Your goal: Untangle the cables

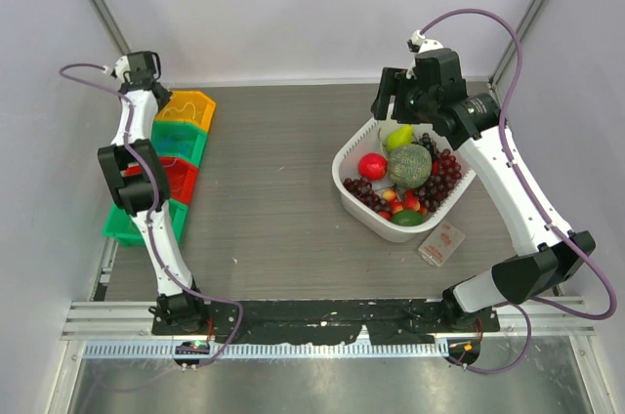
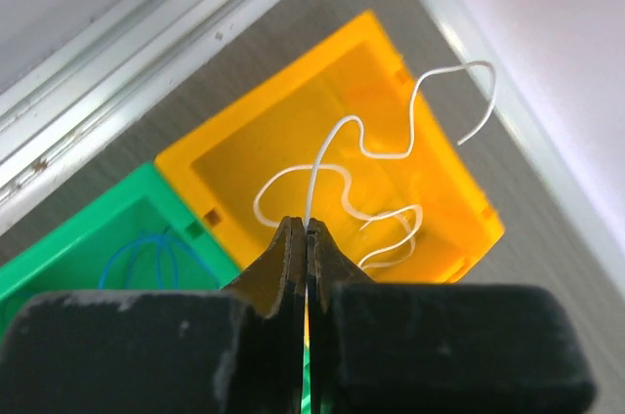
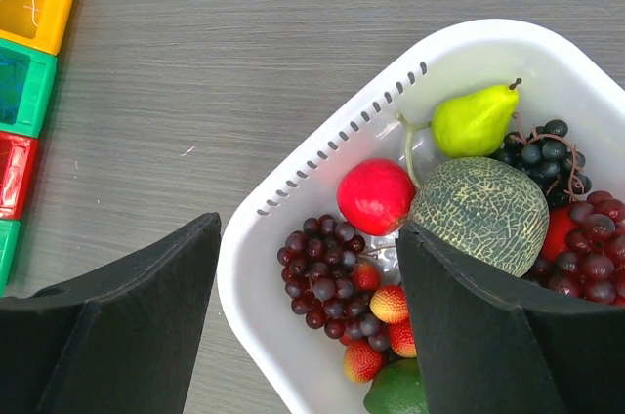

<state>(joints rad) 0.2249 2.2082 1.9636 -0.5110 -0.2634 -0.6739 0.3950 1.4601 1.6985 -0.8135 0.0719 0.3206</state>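
- Black fingers of the left gripper [image 2: 306, 228] fill the foreground of its wrist view, pressed together and pinching one end of the white cable [image 2: 314, 175].
- That cable curls in loose waves over the yellow bin [image 2: 283, 141]. Its free tip strays past the bin's far rim, and I cannot tell whether any of it touches the bin floor.
- Next door, the green bin [image 2: 78, 228] holds what looks like a thin blue cable [image 2: 145, 238].
- Right gripper [image 3: 310, 222] hangs spread wide and empty above the white basket [image 3: 322, 155] of fruit, well apart from the bins.
- Step in hand, as I judge it: dropping off the separated white strand.
- Next move calls for lowering, bringing the stray tip inside the walls, then parting the fingers.
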